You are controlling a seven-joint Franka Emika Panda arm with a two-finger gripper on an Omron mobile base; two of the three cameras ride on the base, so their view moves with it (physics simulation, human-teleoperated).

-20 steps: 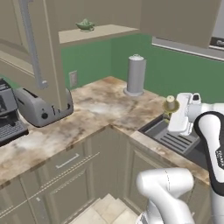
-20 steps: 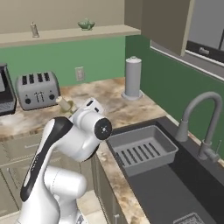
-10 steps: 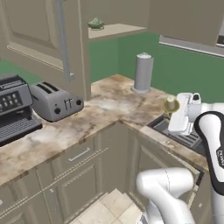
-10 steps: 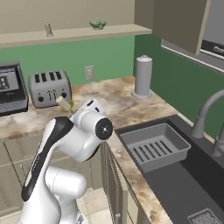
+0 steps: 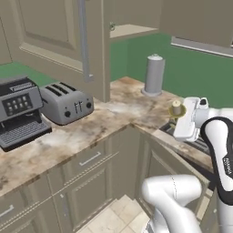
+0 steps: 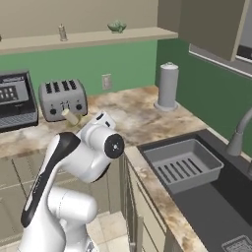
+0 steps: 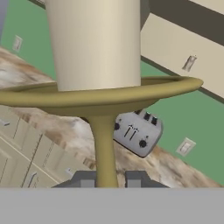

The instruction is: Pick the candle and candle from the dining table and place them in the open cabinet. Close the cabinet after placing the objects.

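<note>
No text reads clearly; the robot arm carries a small dark marking, too blurred to make out.

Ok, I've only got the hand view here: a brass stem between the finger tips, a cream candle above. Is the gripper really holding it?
Observer: Yes. In the left base view the gripper is shut on the candle, carried above the counter.
Operator: Where's the cabinet?
Observer: Its open door with the long grey handle hangs above the toaster.
Operator: Anything else nearby?
Observer: A coffee machine left of the toaster and a sink to the robot's right.
</note>
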